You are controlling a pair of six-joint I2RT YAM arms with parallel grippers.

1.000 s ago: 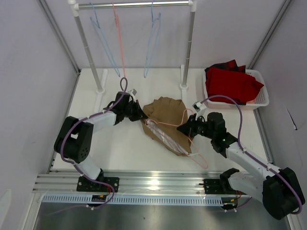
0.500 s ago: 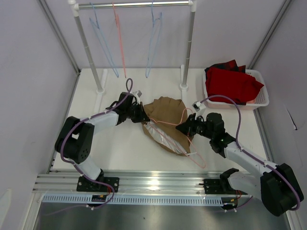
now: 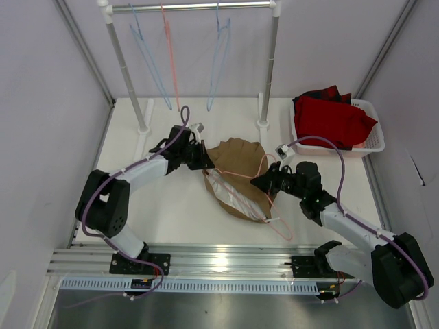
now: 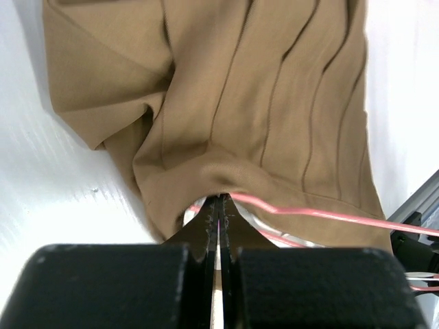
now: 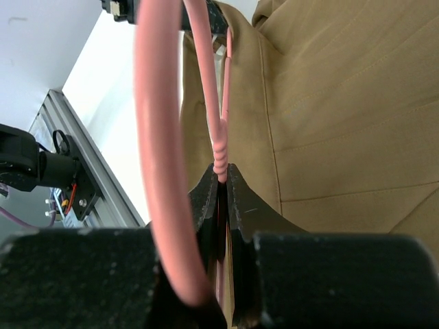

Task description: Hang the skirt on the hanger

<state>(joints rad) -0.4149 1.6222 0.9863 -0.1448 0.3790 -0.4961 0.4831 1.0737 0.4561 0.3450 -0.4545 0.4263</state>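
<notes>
— Where is the skirt [image 3: 236,171]?
— Crumpled in the middle of the table [image 3: 171,212], between the two arms. Its pale lining shows along the near-left edge.
— And the left gripper [image 4: 218,205]?
— Clenched on the skirt's left edge, with cloth pinched at the fingertips.
— The hanger [image 5: 161,137]?
— It lies across the skirt, one corner jutting past the near-right side. The right gripper [image 5: 221,179] is clamped tight on its twisted neck, just below the hook.
— Anything else?
— A red cloth [image 3: 333,120] in a white basket [image 3: 372,140], far right.
</notes>
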